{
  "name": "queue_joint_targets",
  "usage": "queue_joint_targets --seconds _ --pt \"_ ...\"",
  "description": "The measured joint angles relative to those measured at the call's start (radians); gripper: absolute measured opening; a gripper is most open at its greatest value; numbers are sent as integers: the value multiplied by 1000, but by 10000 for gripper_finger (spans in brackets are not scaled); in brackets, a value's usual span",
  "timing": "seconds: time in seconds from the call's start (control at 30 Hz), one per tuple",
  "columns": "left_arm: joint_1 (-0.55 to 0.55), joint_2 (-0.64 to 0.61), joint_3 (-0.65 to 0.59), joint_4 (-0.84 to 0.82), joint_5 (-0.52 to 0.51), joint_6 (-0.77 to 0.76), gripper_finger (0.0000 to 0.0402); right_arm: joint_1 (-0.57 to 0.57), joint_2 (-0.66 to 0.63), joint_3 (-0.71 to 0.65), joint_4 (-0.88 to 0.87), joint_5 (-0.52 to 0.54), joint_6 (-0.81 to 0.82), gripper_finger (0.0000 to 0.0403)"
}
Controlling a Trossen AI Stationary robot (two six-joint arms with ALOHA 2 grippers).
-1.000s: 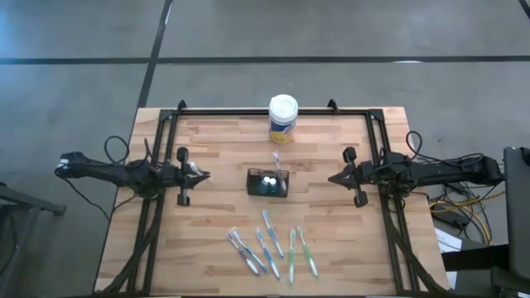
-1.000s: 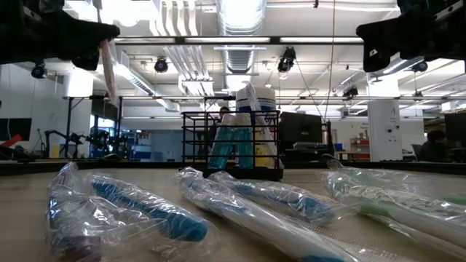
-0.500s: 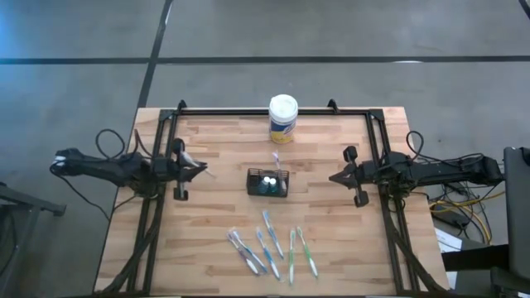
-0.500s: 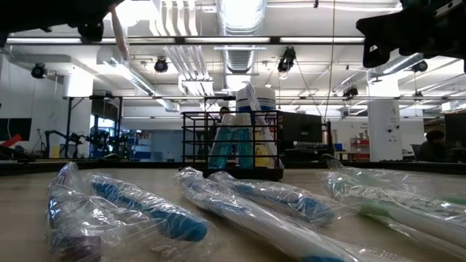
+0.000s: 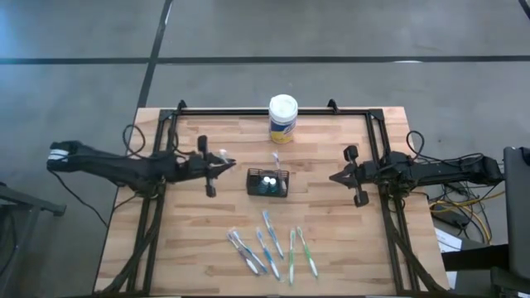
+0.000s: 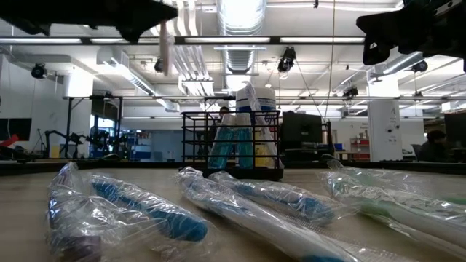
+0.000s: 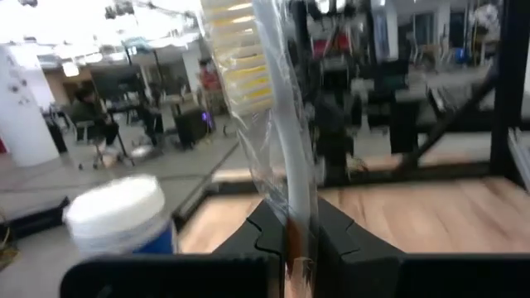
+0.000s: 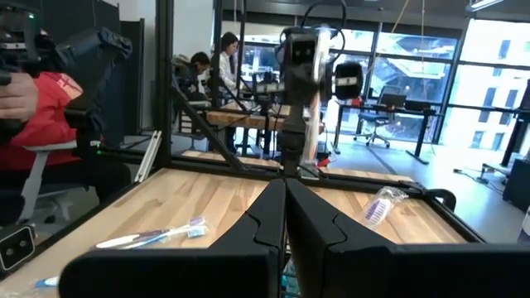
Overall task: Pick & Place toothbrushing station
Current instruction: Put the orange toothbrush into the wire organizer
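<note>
The worktop is a light wooden slab with a dark frame along its far edge and both sides, standing on a grey floor.

Left to right across it:

- Left gripper: reaches in from the left edge and hangs above the boards just left of the caddy. Its fingers are pressed together on a wrapped toothbrush, pinched near the neck with the yellow-bristled head standing up past the fingertips (in the low view the brush hangs close to upright).
- Caddy: small black wire basket near the middle of the worktop, upright, with two white-capped tubes inside. It lies directly right of the left gripper, near but not touching.
- Loose toothbrushes: several wrapped ones in a row near the front edge, long axes running roughly front to back.
- Canister: white-lidded, at the far edge, behind the caddy.
- Right gripper: waits near the right edge, fingers pressed together, holding nothing.

Judgement: the left arm is both loaded and the nearer one. The coming move turns on a short travel rightward until the brush stands over the caddy's open top, handle end down.
</note>
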Motion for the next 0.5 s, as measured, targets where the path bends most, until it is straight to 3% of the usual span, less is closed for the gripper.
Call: queue_joint_targets --seconds 0.2,0.4,0.5 --pt "13 178 47 107 14 10 22 0 1 0 18 12 -7 8" --pt "46 356 50 346 19 26 22 0 9 -8 19 13 -12 8" --pt "74 419 68 365 21 0 22 0 14 -15 19 13 -12 8"
